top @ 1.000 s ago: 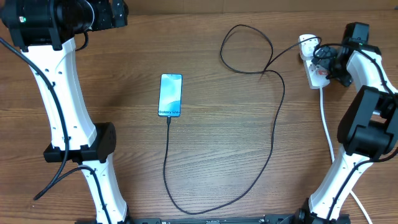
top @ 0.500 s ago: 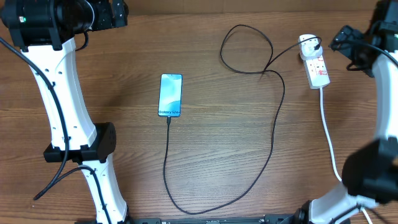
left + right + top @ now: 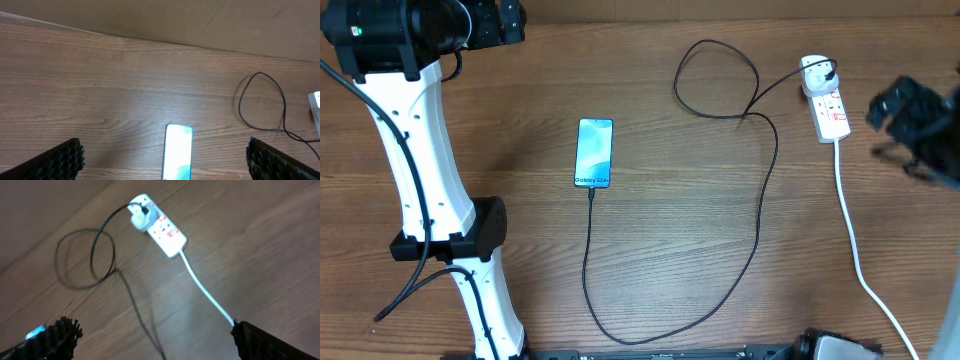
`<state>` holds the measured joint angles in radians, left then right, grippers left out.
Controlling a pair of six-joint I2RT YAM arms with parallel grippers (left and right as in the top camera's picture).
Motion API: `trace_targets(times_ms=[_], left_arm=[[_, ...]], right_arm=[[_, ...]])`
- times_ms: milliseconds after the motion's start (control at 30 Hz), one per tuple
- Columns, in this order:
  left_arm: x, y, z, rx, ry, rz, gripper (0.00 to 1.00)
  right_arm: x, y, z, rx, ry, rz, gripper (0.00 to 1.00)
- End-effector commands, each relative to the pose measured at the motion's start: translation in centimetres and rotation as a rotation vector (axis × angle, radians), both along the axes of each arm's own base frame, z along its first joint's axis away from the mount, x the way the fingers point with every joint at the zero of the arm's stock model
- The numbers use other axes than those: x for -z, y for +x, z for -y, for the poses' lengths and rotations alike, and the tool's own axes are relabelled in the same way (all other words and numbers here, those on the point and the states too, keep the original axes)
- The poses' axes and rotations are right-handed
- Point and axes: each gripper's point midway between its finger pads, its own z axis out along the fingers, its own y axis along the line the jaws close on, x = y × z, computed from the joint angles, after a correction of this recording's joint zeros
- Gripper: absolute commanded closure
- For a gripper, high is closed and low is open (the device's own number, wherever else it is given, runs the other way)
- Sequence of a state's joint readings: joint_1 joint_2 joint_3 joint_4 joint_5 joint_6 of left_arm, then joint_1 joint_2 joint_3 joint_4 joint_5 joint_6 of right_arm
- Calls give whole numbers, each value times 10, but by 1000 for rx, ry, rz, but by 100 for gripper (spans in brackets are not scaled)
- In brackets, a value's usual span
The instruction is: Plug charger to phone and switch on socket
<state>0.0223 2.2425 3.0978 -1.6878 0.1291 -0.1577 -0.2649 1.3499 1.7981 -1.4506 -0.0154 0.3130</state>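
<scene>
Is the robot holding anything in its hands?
No, nothing is held. The left gripper and the right gripper both stand open and empty.

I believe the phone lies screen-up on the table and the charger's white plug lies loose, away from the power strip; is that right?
Not quite: the charger's white plug sits in the end of the power strip, as the right wrist view shows. The phone does lie screen-up on the table.

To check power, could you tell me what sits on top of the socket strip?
A white plug, the charger cable leaving it, sits on the socket's one end; its pins are hidden.
</scene>
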Motion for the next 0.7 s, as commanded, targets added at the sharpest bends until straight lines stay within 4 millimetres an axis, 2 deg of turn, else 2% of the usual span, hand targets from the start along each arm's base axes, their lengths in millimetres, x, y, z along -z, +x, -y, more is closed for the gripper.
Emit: trace_targets(times_ms=[0,100,167,300,367,433,567,667], left_arm=[[-4,-2,-3,-7,10,10,0],[-4,-2,-3,-7,10,10,1],[-4,-2,-3,-7,10,10,0],[-4,-2,-3,-7,10,10,1],[-4,-2,-3,-7,10,10,0],[-4,-2,-3,-7,10,10,0],[-4,-2,-3,-7,10,10,1],[-4,-2,-3,-7,10,10,0]], right_arm=[[-22,-35,-14,-20,-1,51,0],[-27,-61,-21,-21,-1,50,0],[-30,-69,-23,-21,-3,58,0],[-34,-77,-24,-17,-13,77,0],[-33,-80,-17,10,-46,65,0],[-29,-83,-21,2,-27,41,0],[-36,-68,-30,-64,-3,107,0],[-55,-50,-48,-240,-74,251,0]])
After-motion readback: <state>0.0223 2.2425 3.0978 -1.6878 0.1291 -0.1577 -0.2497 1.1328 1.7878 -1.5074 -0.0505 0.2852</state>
